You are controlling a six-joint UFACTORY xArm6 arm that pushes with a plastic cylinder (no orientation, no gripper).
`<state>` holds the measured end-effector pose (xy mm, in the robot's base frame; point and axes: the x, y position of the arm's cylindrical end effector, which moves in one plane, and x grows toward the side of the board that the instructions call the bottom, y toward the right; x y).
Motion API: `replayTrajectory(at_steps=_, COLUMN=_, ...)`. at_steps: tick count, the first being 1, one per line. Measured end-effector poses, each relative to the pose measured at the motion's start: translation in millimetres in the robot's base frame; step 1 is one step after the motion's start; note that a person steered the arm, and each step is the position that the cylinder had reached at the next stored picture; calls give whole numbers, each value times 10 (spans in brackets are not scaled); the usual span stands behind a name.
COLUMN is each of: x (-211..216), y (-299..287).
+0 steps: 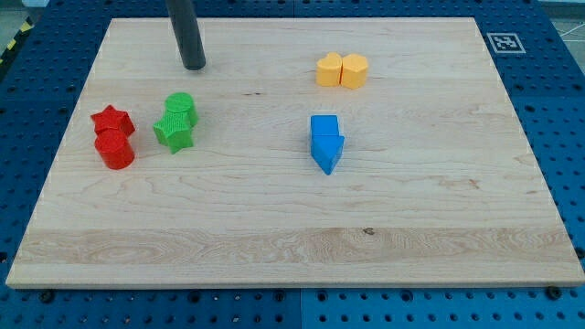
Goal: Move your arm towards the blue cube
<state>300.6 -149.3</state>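
Note:
The blue cube [324, 128] sits right of the board's middle, touching a blue pointed block [328, 153] just below it. My tip [193, 66] rests on the board at the upper left, well to the left of and above the blue cube. It touches no block. A green cylinder [181, 109] and a green star [173, 133] lie below the tip.
A red star [111, 121] and a red cylinder [115, 149] sit together at the left. Two yellow blocks [329, 69] [355, 70] sit side by side near the top, above the blue cube. The wooden board [292, 228] lies on a blue perforated table.

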Motion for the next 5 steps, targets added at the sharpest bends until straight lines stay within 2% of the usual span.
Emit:
replayTrajectory(at_steps=1, x=-2, y=0)
replayTrajectory(at_steps=2, x=176, y=201)
replayTrajectory(at_steps=3, x=618, y=479)
replayTrajectory(at_steps=4, x=673, y=731)
replayTrajectory(at_steps=5, x=960, y=1441)
